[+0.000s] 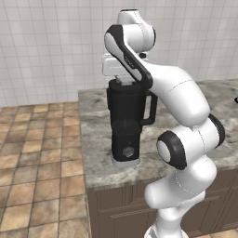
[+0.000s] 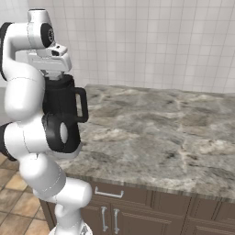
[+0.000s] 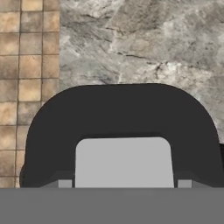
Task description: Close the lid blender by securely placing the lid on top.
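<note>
black plastic sets the scene: the blender [image 1: 125, 123] stands near the front left corner of the grey marbled table [image 1: 95, 158], its squarish dark jug upright, the loop handle turned to the right in both base views, the round knob on the base facing forward. the white arm bends over it and the tool [image 1: 122, 82] sits right at the jug's top, the hand directly above the rim.

in the hand view a wide black rounded shape, taken to be the lid [image 3: 122, 118], lies just ahead of the finger tips [image 3: 64, 183], with the table and the terracotta floor tiles [image 3: 26, 65] beyond it. whether the tool is clamped on the lid or parted cannot be told: the tips sit at the very bottom edge and their grip is hidden. nor is it certain whether the lid already touches the rim or hangs just above it.

judged from this, the step in hand is the seating of the lid on the jug, late in the task. the next move likely calls for a straight, level press downward so the disc sits square on the opening, then a release and a clean lift away without tipping the tall blender near the table's edge.
</note>
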